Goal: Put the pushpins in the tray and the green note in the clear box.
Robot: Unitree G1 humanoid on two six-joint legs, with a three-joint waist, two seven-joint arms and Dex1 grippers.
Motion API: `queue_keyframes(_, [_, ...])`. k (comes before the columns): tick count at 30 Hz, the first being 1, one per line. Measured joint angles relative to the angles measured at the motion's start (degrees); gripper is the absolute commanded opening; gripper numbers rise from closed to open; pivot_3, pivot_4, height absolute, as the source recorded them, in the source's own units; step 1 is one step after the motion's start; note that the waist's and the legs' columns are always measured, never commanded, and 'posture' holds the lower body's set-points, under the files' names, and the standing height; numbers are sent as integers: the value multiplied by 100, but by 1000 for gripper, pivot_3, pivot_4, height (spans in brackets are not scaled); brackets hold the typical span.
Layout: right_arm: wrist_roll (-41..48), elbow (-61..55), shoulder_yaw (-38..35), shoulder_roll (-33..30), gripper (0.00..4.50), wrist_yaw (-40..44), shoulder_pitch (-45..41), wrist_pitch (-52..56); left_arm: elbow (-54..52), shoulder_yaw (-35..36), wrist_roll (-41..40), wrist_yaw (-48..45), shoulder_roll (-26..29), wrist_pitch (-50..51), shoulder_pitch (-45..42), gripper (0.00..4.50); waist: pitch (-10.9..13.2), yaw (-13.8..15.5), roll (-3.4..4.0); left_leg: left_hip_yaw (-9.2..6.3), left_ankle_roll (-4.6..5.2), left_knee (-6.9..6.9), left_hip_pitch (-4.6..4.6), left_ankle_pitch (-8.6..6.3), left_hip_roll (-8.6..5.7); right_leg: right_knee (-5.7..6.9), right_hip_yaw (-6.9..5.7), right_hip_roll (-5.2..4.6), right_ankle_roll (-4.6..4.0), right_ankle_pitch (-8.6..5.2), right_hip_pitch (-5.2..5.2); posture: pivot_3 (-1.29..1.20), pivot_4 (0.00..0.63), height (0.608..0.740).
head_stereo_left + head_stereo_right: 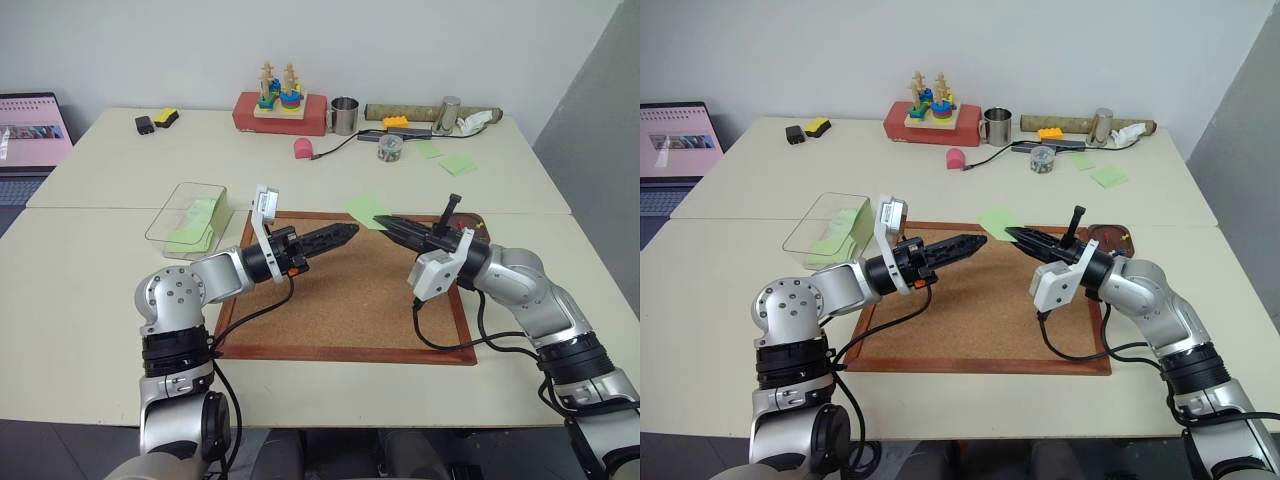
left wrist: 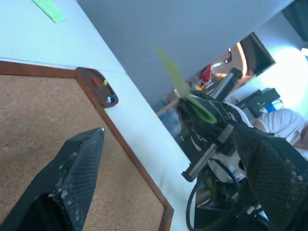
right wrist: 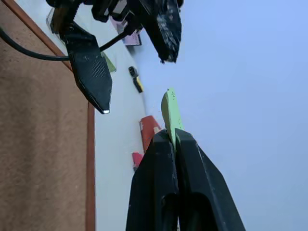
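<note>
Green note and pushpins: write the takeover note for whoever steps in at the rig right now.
Right claw: shut on the green note, held up over the far edge of the corkboard.
Left claw: open, empty, raised over the corkboard and pointing toward the right claw.
Pushpins: lying in the tray at the corkboard's far right corner; no pins seen on the cork.
Clear box: on the table left of the corkboard, with green paper already inside.
Done: the pins, as far as can be seen; the note is picked up.
Left: get the green note across to the clear box and release it there.
</note>
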Motion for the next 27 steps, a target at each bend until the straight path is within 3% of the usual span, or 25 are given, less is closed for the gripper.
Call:
queue_keyframes(8, [-217, 5, 14, 34, 30, -136, 0, -231, 155, 223, -459, 650, -398, -55, -308, 4500, 0, 1, -1, 1, -2, 0, 2, 1, -2, 0, 1, -1, 0, 0, 2, 0, 150, 740])
queue_keyframes(15, [-224, 14, 46, 161, 0, -163, -10, -226, 155, 118, -667, 751, -428, -41, -331, 3280, 0, -1, -1, 2, -5, 0, 3, 3, -2, 1, 3, -1, -1, 0, 3, 0, 150, 740])
queue_keyframes(27, [-362, 44, 46, 161, 0, -257, -29, -196, 154, 24, -864, 859, -378, -48, -326, 729, 0, -1, -1, 2, -6, 0, 3, 4, -2, 1, 3, -1, -1, 0, 3, 0, 150, 740])
